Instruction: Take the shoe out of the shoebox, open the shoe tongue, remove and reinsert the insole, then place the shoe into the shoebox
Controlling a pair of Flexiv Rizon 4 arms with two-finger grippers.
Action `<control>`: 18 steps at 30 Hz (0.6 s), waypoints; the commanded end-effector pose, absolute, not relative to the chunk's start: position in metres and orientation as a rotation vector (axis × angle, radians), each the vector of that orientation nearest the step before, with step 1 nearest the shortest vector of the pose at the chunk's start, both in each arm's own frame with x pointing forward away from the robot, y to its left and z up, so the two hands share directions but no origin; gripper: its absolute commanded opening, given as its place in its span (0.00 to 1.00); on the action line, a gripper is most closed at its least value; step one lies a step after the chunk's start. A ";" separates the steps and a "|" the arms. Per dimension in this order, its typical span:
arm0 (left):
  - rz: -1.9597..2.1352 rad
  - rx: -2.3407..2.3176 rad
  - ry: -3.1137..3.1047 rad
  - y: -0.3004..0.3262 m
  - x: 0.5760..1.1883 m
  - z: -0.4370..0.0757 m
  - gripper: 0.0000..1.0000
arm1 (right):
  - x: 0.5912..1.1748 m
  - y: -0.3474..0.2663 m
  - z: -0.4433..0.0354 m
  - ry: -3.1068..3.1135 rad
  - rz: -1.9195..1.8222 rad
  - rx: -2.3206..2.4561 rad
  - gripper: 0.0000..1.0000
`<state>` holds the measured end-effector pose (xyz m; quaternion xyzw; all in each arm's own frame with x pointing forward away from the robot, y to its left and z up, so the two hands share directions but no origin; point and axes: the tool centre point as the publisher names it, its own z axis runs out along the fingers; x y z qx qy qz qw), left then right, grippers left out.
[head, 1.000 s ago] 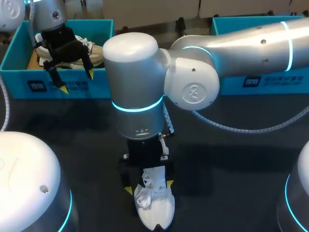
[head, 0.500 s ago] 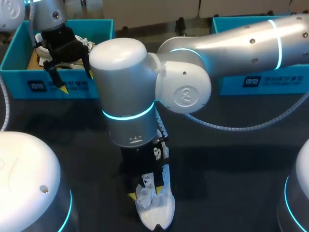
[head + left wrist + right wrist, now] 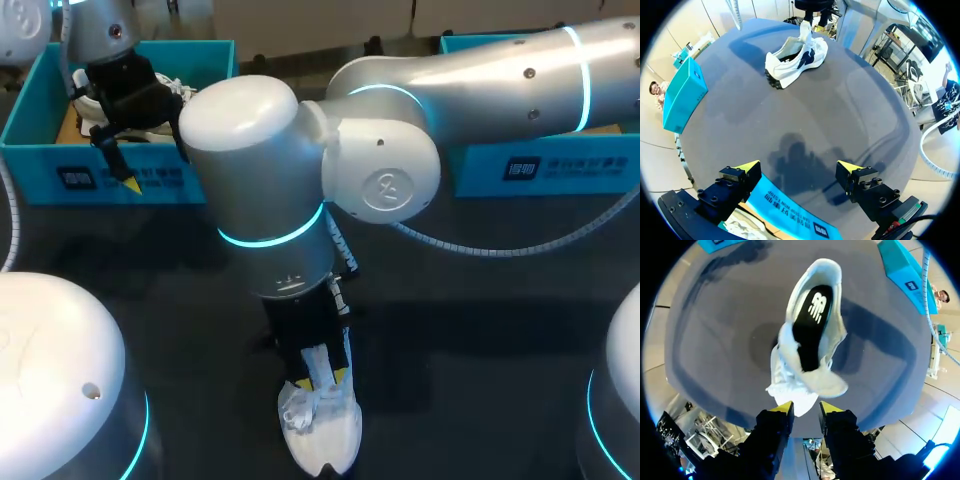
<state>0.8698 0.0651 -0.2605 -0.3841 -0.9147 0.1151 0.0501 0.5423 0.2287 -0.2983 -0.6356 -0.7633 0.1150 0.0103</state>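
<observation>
The left gripper point(image 3: 797, 166) hangs with its fingers spread wide over a teal cardboard shoebox wall point(image 3: 790, 210). Well ahead, a white mesh sneaker point(image 3: 795, 60) lies on the dark grey table point(image 3: 840, 115), with a second teal box point(image 3: 684, 95) off beside.

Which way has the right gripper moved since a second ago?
Yes. The right gripper, whose fingers straddled the shoe, has closed inward onto its tongue.

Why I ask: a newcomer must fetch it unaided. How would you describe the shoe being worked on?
On the dark table, look to the near edge, under the right arm's pincer. There lies a white sneaker with a black insole, its tongue pinched upward. It sits out on the tabletop, apart from the left teal shoebox and the right teal shoebox along the far edge.
</observation>
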 end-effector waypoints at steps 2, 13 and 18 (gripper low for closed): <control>0.348 -1.170 -2.786 0.065 0.869 -0.260 1.00 | 0.552 0.218 -0.298 -2.029 0.287 -2.437 0.32; 0.348 -1.170 -2.786 0.065 0.869 -0.260 1.00 | 0.600 0.219 -0.306 -2.183 0.242 -2.326 0.31; 0.348 -1.170 -2.786 0.065 0.869 -0.260 1.00 | 0.615 0.221 -0.314 -2.212 0.239 -2.266 0.30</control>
